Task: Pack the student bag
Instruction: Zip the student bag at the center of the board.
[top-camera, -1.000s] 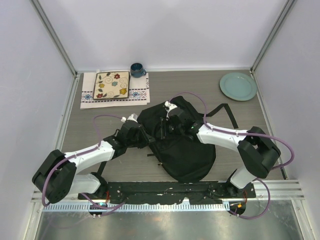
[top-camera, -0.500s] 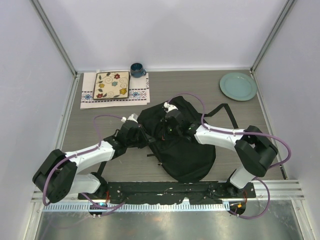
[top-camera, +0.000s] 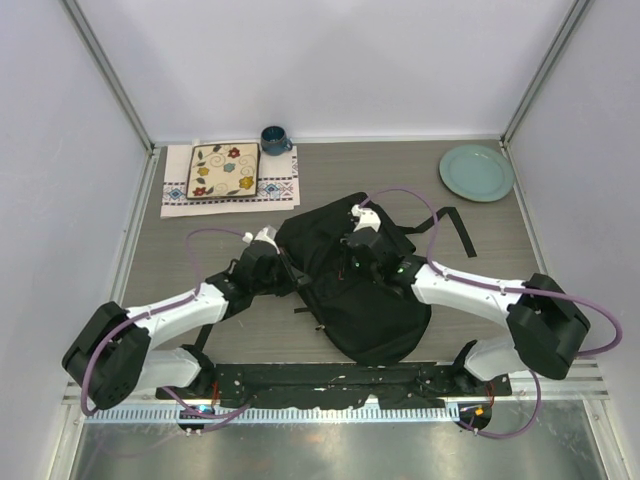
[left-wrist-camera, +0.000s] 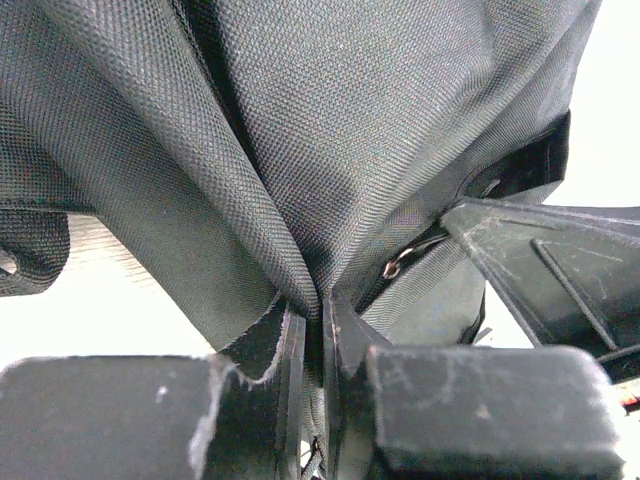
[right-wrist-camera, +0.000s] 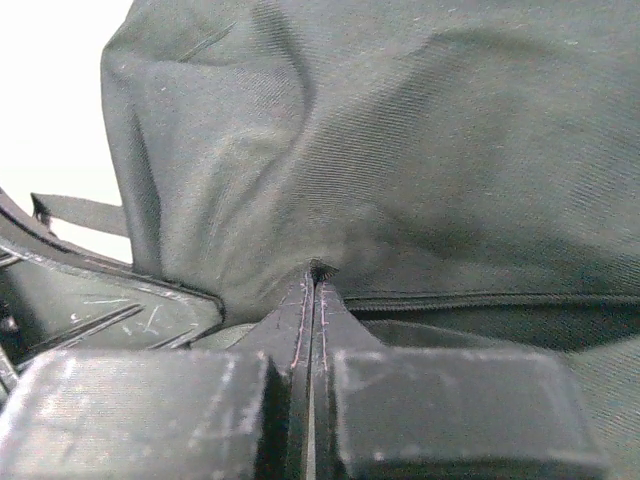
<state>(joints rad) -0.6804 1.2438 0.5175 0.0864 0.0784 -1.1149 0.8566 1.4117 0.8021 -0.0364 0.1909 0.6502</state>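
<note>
- the grey wood-grain table (top-camera: 170, 250) is boxed in by white walls at 9, 12 and 3 o'clock, with bare board along its 9 o'clock side.
- at 10 o'clock a white embroidered placemat (top-camera: 175, 190) lies flat against the far-left corner, carrying a square cream dish (top-camera: 222, 170) painted with flowers.
- a small dark blue mug (top-camera: 275, 139) stands just beside the mat's far corner, close to the back wall.
- the left gripper (top-camera: 287, 268) reaches in from 7 o'clock; in the wrist view its fingers (left-wrist-camera: 290, 345) are clenched on a raised fold of coarse woven fabric at the bag's 9 o'clock edge.
- the student bag (top-camera: 375, 315) lies in the middle of the table, soft, black and slumped.
- its long axis runs from about 11 o'clock to 5 o'clock, with the rounded end near the arm bases at 5 o'clock.
- little open board is left between that end and the near rail.
- the right gripper (top-camera: 350, 262) comes in from 4 o'clock over the bag's upper middle; its fingers (right-wrist-camera: 300, 320) are pressed together, pinching a pucker of smoother black cloth just above a zip seam.
- a black webbing strap (top-camera: 455, 225) trails off the bag toward 2 o'clock, lying flat on the table.
- at 1 o'clock a round pale green plate (top-camera: 476, 172) sits near the far-right corner, well apart from the bag, with open board between them.
</note>
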